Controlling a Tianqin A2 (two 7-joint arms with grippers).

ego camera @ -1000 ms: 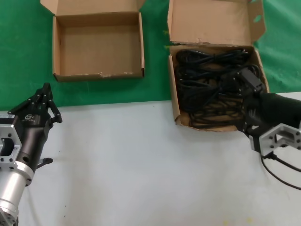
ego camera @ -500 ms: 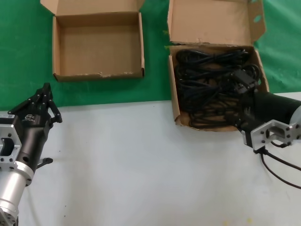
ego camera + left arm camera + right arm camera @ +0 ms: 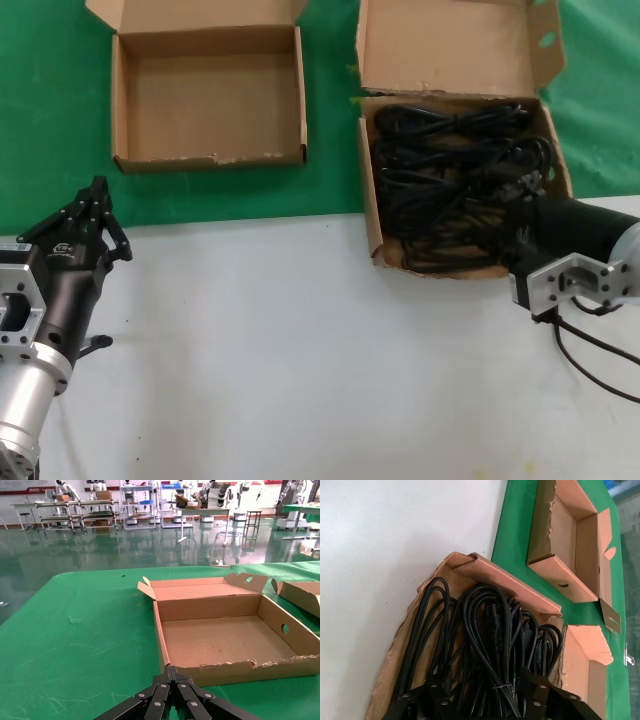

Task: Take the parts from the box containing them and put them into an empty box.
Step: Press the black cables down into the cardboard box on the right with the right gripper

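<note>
Where parts [image 3: 450,190] lie, right gripper [image 3: 522,190] among them

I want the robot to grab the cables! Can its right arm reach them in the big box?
Probably yes. The right gripper is already down among the cables in the open box; nothing covers them.

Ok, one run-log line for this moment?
right hand: open, down among parts in full box | left hand: shut, parked above table | empty box: nothing inside
</note>
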